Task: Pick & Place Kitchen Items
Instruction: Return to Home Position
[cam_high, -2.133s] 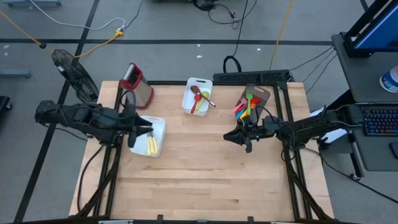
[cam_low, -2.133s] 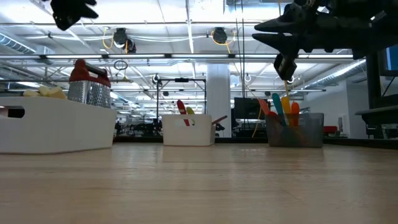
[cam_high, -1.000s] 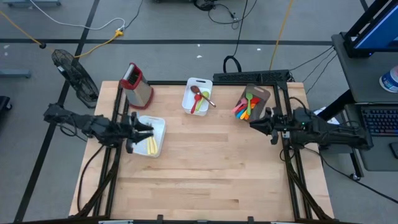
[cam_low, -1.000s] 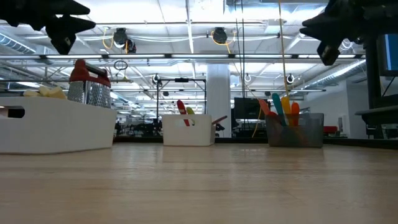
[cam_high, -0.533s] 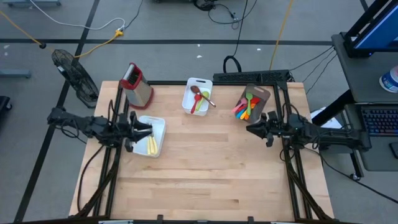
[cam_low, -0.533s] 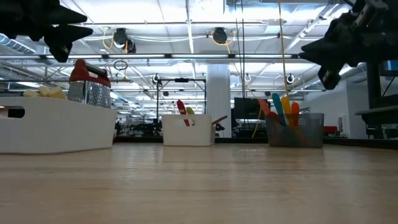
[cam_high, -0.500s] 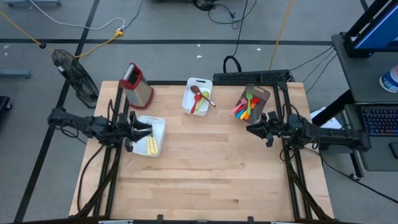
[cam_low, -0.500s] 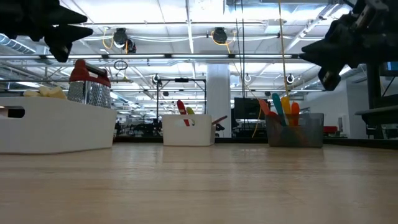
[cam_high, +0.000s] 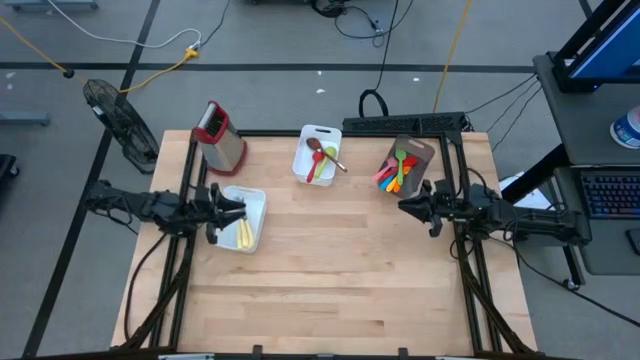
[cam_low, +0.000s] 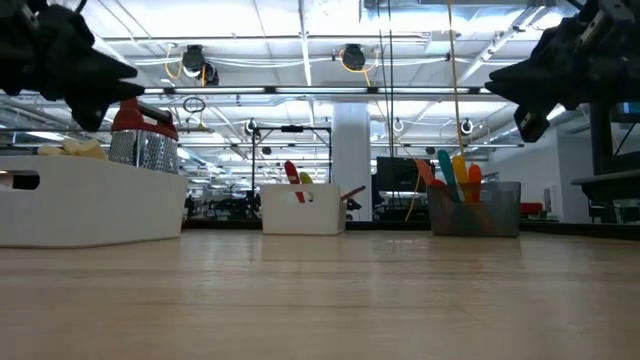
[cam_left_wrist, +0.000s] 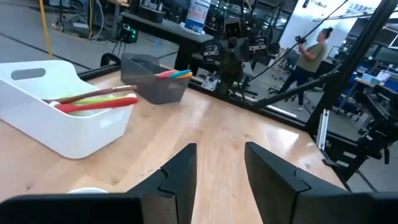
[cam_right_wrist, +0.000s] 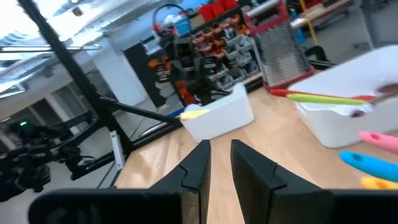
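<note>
Your left gripper (cam_high: 236, 210) hangs over the table's (cam_high: 330, 285) left side, its tips above the left part of the front tub (cam_high: 259, 198). In the wrist view its two fingers (cam_left_wrist: 180, 171) stand well apart with nothing between them. The yellow knives (cam_high: 243, 233) lie inside that tub, just beside the tips. The grater (cam_high: 218, 135) stands upright behind the tub, near the back left corner.

Your right gripper (cam_high: 408, 208) hangs toward the right edge, just in front of the holder (cam_high: 418, 150). Its fingers (cam_right_wrist: 194, 163) are parted by a narrower gap and hold nothing. The coloured utensils (cam_high: 393, 172) lean out of the holder toward the table's middle. The back tub (cam_high: 318, 131) sits at the middle of the back edge with the spoons (cam_high: 320, 158) in it.

From the low view both grippers ride high above the wood, above the rims of the tubs. All three containers and the grater keep to the back and left. A wide stretch of bare wood runs between the two grippers and on to the front edge.
</note>
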